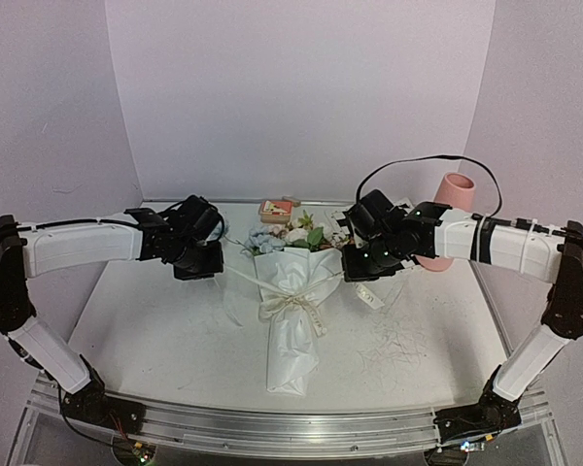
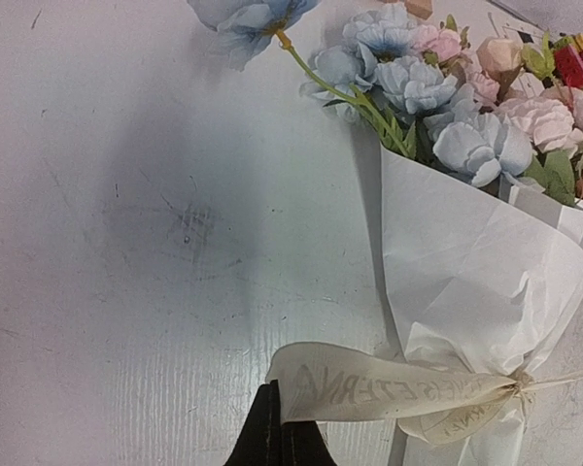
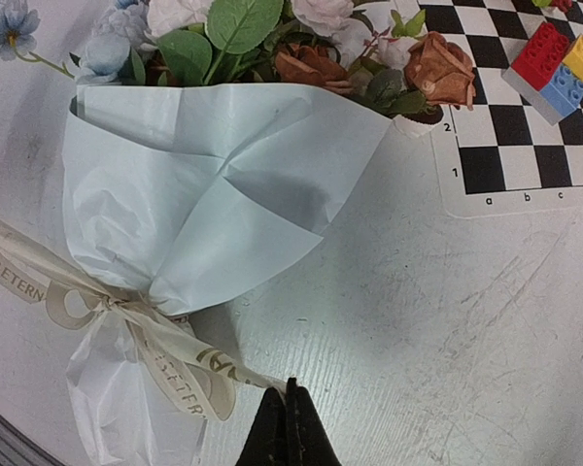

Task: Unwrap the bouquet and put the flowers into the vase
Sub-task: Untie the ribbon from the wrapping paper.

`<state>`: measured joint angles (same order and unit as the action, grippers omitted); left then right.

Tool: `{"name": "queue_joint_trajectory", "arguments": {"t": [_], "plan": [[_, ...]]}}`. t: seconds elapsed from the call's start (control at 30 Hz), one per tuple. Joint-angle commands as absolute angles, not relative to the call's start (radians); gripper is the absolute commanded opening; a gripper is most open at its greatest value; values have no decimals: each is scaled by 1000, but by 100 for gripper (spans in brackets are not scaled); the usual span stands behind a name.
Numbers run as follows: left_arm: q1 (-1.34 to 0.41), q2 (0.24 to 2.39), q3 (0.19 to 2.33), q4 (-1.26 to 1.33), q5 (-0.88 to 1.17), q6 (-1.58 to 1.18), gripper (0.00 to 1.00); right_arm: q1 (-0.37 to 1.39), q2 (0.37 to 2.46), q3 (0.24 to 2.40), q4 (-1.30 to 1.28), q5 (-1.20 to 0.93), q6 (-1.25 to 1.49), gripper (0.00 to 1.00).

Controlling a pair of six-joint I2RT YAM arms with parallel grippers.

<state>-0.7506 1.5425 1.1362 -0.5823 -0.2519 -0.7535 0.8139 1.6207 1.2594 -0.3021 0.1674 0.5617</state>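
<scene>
Lying flat at the counter centre, the bouquet points its narrow wrapped end near and the flowers far. White paper is closed around the stems and a cream printed ribbon is tied in a bow at the waist. Left fingers: pressed together, pinching the end of the ribbon tail that runs out to the left. Right fingers: pressed together on the tapered tip of the tail running out to the right. The vase stands upright at the far right, partly hidden behind the right arm, well apart from the bouquet. A chessboard mat with toy blocks lies just beside the blooms.
</scene>
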Motion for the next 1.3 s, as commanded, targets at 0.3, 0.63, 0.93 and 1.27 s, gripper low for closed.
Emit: {"name": "queue_joint_trajectory", "arguments": {"t": [0.3,0.63,0.93,1.27], "plan": [[-732,1368,1191,-580,-430,-705,0,807,1631,1267,-364,226,575,0],[-732,1322,1178,-580,-490,-704,0,808,1596,1268,-379,279,594,0],[-732,1280,1163,-580,-550,-684,0,808,1556,1291,-383,300,573,0],[-732,1243,1159,-585,-568,-648,0,808,1524,1313,-387,309,562,0]]}}
